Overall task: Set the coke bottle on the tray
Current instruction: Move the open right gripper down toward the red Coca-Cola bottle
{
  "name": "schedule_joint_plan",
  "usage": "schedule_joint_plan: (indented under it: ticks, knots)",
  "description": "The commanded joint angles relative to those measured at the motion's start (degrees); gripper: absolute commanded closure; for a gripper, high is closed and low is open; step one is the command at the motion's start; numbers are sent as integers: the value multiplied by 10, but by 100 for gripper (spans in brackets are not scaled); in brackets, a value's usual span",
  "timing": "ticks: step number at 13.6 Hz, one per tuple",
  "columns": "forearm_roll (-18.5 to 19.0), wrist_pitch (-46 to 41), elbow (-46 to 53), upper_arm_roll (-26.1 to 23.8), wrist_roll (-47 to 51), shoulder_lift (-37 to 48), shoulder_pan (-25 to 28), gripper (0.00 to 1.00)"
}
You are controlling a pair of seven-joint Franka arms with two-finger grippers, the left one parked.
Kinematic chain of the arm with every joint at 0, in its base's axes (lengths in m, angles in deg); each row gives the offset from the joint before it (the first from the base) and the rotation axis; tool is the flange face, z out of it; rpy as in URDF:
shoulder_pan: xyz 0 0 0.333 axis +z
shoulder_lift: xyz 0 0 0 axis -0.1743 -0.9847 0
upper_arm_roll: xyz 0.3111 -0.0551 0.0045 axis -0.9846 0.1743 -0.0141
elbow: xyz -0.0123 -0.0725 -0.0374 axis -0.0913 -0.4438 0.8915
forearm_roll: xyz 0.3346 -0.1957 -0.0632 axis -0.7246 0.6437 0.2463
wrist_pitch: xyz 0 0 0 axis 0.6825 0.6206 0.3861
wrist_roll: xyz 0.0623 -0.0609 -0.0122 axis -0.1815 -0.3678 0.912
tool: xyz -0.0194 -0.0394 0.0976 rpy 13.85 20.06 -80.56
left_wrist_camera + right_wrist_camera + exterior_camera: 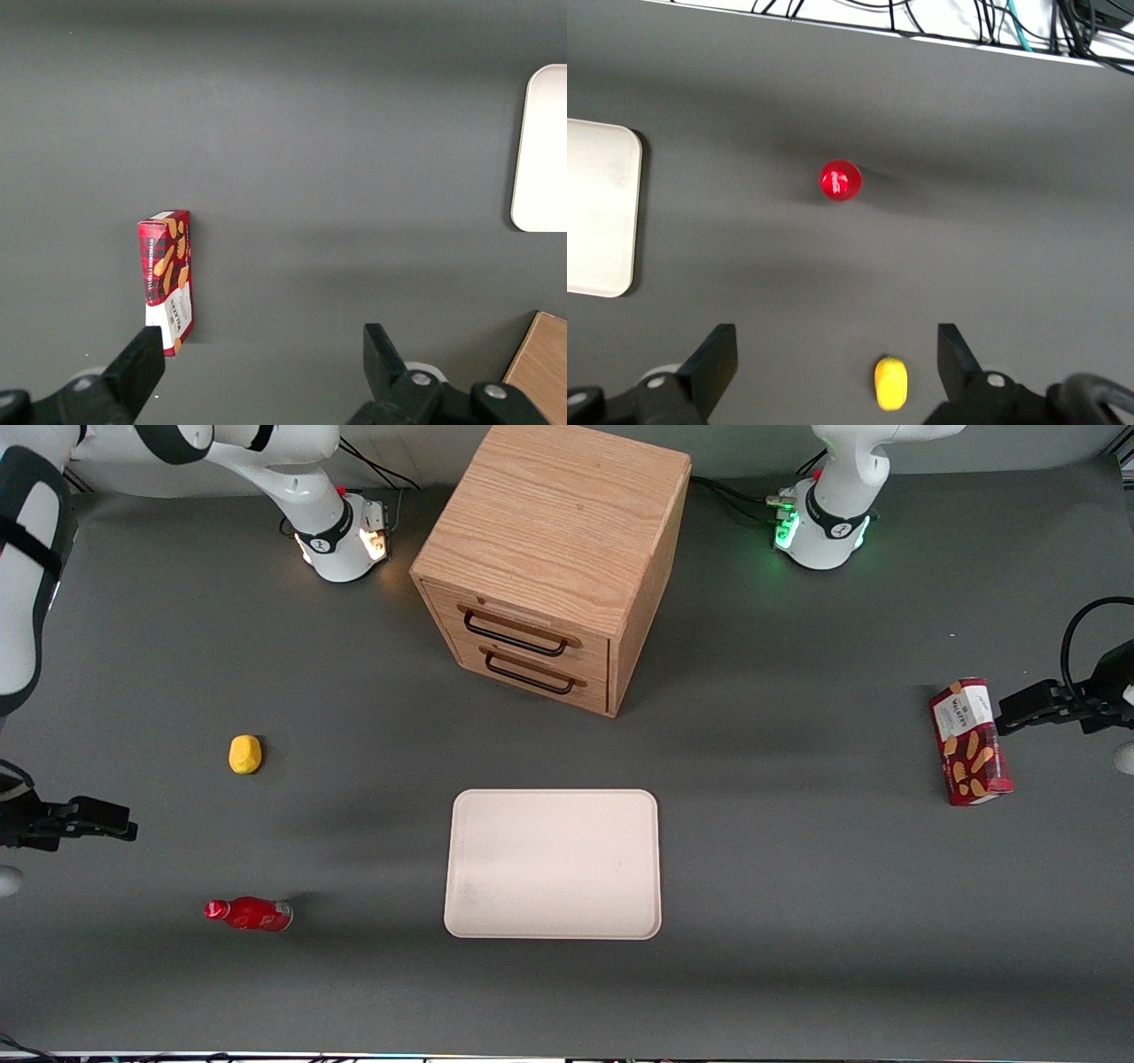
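I see the tray lying flat near the table's front edge, midway along it. The coke bottle stands toward the working arm's end. My gripper hovers above that end edge, apart from the bottle.

Grey tabletop, wooden drawer cabinet
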Motion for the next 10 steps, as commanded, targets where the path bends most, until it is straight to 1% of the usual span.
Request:
schedule_joint_plan:
  ticks: [1, 5, 10]
  knots:
    - [-27, 4, 42, -3, -31, -35, -16, 0]
    - [-27, 41, 41, -13, -26, -47, -11, 0]
    - [-26, 89, 36, -13, -22, -86, 2, 0]
